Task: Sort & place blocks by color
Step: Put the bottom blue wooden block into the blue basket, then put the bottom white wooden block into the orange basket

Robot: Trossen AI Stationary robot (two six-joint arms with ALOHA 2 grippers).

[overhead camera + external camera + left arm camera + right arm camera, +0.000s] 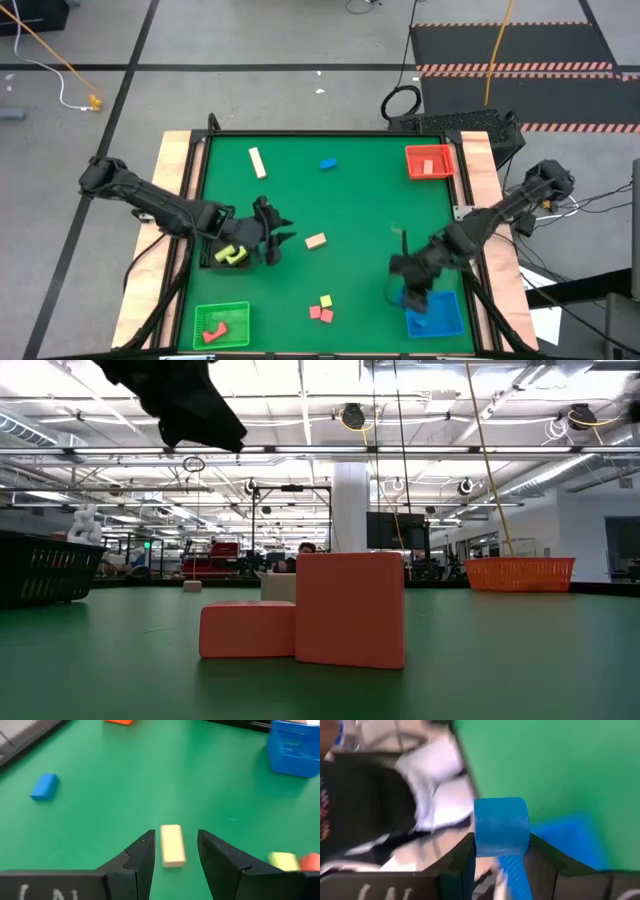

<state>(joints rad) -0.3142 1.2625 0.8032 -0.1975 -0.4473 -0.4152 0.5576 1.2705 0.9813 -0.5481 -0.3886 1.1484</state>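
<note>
The right gripper (pixel 501 857) has its fingers clenched on a blue cylinder (pixel 501 826), held above the blue tray (pixel 438 315) at the near right corner of the surface (pixel 360 200). The cylinder looks light, hard and smooth, so its round side could roll or slip; the flat ends would give a surer hold. The left gripper (pixel 175 855) hovers with its fingers part open, high above the table and short of a tan bar (pixel 172 845), best pinched across its narrow width.
</note>
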